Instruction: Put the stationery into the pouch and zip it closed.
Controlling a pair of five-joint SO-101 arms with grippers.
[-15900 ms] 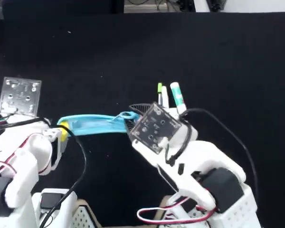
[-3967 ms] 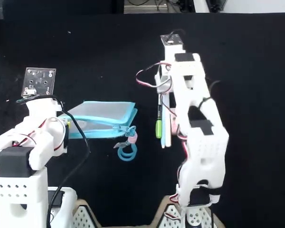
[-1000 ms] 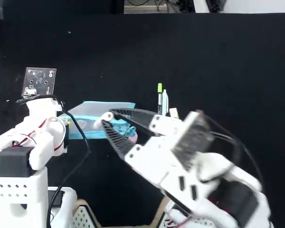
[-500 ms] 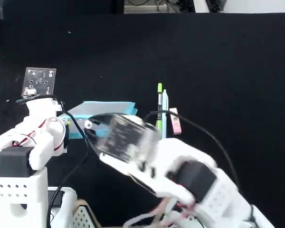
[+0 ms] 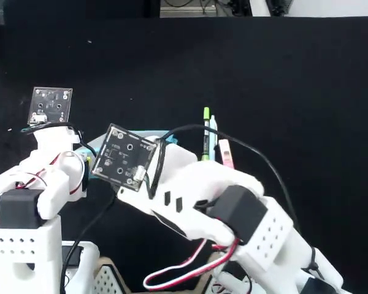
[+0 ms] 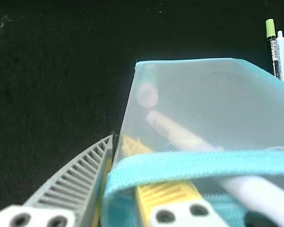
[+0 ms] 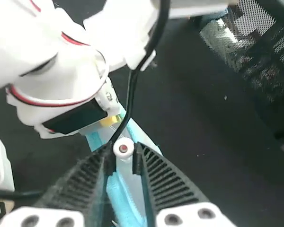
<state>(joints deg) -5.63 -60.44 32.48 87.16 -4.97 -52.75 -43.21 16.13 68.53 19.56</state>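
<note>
2 holds: left gripper (image 6: 117, 142) clamps the pouch (image 6: 213, 104), right gripper (image 7: 122, 154) pinches a white pen (image 7: 123, 148).

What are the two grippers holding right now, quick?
Left gripper: closed on the pouch edge.
Right gripper: closed on a white pen.

Bright even light, white right arm (image 5: 190, 184) washed pale against dark table (image 5: 306, 79), pouch (image 6: 203, 104) mesh glowing, shadows faint.

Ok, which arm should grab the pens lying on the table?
Right. The left tool is clamped on the pouch, holding it open. The right tool only holds a white pen at the pouch mouth, and the loose pens lie on its side.
</note>
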